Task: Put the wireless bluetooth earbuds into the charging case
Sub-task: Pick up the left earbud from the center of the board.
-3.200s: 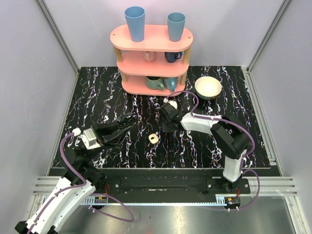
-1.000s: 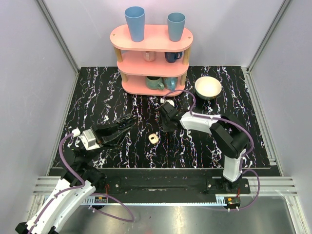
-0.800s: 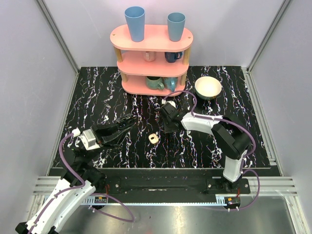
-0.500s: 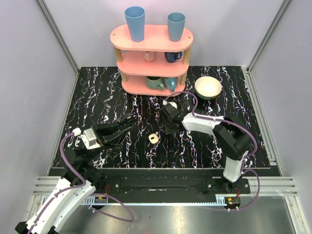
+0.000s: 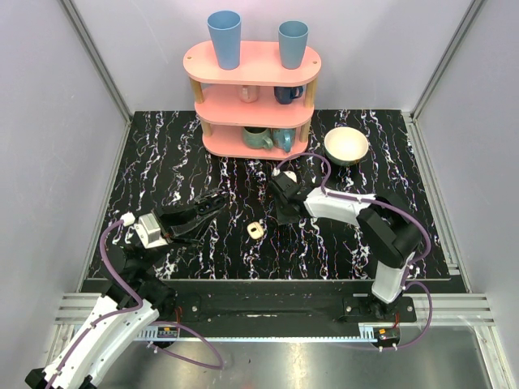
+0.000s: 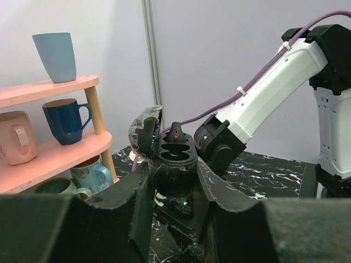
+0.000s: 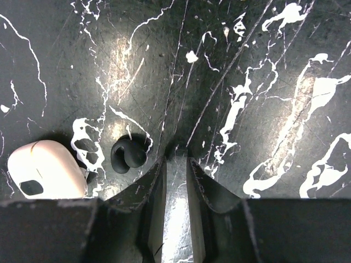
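Note:
My left gripper (image 5: 214,198) hovers above the marbled table, shut on the charging case (image 6: 174,158). The case is black, its lid (image 6: 146,129) is hinged open, and two dark hollows face up. My right gripper (image 7: 175,160) points straight down near the table's middle (image 5: 280,212). Its tips are at the surface, a narrow gap apart, with only bare table between them. One small black earbud (image 7: 128,155) lies just left of its left finger (image 7: 153,181), clear of the jaws. A cream-white rounded object (image 7: 46,175) lies further left on the table (image 5: 255,230).
A pink three-tier shelf (image 5: 251,97) with blue cups and mugs stands at the back centre. A cream bowl (image 5: 346,146) sits to its right. The right arm's purple cable (image 5: 312,158) loops above its wrist. The table's front rail (image 5: 268,308) runs between the arm bases.
The right gripper has edged slightly to the right and towards the near edge. The left arm and the case it holds have stayed still.

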Motion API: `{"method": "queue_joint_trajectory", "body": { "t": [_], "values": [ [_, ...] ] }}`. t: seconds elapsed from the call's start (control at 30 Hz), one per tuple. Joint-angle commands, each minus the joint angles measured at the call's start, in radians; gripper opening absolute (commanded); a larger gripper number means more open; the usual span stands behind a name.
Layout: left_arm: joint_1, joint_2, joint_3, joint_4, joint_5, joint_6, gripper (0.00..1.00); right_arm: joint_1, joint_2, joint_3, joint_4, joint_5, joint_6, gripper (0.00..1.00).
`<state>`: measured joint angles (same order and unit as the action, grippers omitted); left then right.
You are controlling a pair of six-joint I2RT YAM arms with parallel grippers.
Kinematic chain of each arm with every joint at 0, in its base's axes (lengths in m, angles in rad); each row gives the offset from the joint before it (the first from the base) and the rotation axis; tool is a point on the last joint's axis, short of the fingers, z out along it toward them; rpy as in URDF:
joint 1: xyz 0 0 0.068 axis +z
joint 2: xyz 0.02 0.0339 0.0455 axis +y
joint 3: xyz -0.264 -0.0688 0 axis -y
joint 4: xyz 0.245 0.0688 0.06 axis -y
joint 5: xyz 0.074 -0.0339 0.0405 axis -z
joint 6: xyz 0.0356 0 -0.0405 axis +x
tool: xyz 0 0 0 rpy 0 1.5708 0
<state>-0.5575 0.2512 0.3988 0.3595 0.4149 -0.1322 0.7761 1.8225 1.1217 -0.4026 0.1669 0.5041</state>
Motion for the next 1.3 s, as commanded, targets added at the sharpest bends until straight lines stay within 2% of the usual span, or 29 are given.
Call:
{"method": "queue_joint_trajectory", "body": {
  "t": [0.0,0.1,0.2,0.33,0.43,0.53,0.73,1.27],
  "values": [
    [-0.002,0.008,0.008,0.050,0.005,-0.015,0.00,-0.003,-0.080,0.024,-0.018,0.032,-0.021,0.29],
    [-0.002,0.007,0.009,0.050,0.005,-0.018,0.00,-0.014,-0.114,0.033,0.008,0.017,-0.090,0.30],
    [-0.002,0.008,0.008,0.052,0.004,-0.018,0.00,-0.034,-0.134,0.035,0.066,-0.084,-0.165,0.32],
    [-0.002,0.016,0.009,0.064,0.007,-0.021,0.00,-0.099,-0.094,0.061,0.123,-0.388,-0.228,0.35],
    [-0.002,0.023,0.014,0.064,0.012,-0.023,0.00,-0.116,-0.026,0.087,0.136,-0.524,-0.263,0.36],
    [-0.004,0.022,0.015,0.059,0.010,-0.023,0.00,-0.123,0.023,0.092,0.160,-0.576,-0.282,0.36],
    [-0.002,0.008,0.012,0.045,0.001,-0.017,0.00,-0.139,0.064,0.105,0.160,-0.627,-0.306,0.37],
    [-0.002,0.019,0.008,0.056,0.001,-0.018,0.00,-0.140,0.077,0.076,0.114,-0.518,-0.343,0.37]
  ]
}}
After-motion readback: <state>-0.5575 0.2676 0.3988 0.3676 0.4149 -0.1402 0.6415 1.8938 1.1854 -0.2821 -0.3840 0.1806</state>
